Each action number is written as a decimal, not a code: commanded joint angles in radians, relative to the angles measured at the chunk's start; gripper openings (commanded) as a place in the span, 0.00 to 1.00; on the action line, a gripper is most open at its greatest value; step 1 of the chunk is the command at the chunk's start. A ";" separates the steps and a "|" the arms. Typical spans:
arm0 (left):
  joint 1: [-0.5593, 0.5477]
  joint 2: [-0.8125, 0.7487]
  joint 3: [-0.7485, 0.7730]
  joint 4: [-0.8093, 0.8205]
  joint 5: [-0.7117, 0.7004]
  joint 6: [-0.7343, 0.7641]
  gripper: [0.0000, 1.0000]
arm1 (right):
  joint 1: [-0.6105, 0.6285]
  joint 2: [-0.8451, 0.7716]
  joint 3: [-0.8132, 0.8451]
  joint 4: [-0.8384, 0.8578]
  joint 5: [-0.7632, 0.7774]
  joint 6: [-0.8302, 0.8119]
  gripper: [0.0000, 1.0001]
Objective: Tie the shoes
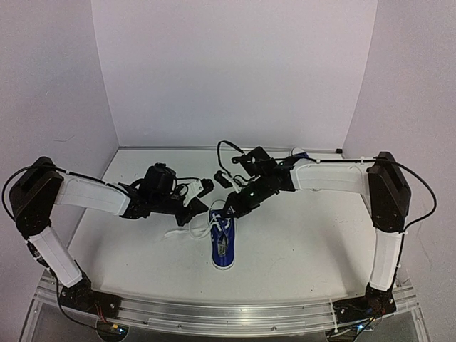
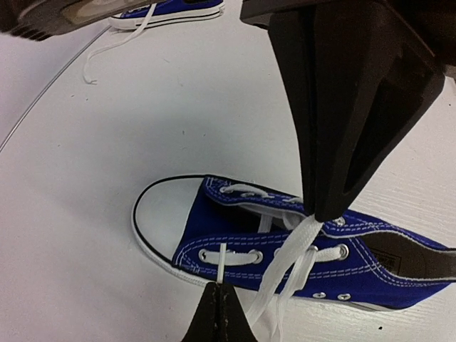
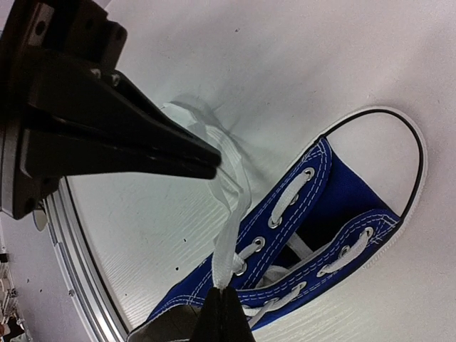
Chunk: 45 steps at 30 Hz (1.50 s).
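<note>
The left gripper is pinched fully closed, its two fingers meeting along a seam, with a thin strand of white lace caught at the tip. The right gripper is likewise clamped closed on the lace. A flat, twisted stretch of lace hangs slack from its tip and passes below the tip of the left gripper just opposite. The two tips sit near each other, directly above the nearer blue shoe. This shoe lies on the white table, sole down, just below both grippers, with its tongue open. Its eyelet rows lie beneath the slack lace, and its white toe cap points away from the right gripper's fingers. The second shoe lies well apart, beyond the right gripper and mostly hidden behind that arm.
</note>
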 commanded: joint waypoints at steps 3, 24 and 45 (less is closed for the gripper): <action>-0.002 0.056 0.071 0.064 0.120 0.160 0.00 | 0.001 -0.076 -0.019 0.066 -0.041 -0.015 0.00; -0.057 0.068 0.036 0.018 0.247 0.300 0.00 | -0.008 -0.078 -0.025 0.072 -0.029 -0.019 0.00; -0.085 0.089 0.018 0.155 0.272 0.185 0.00 | -0.085 -0.166 -0.118 0.098 -0.081 0.101 0.31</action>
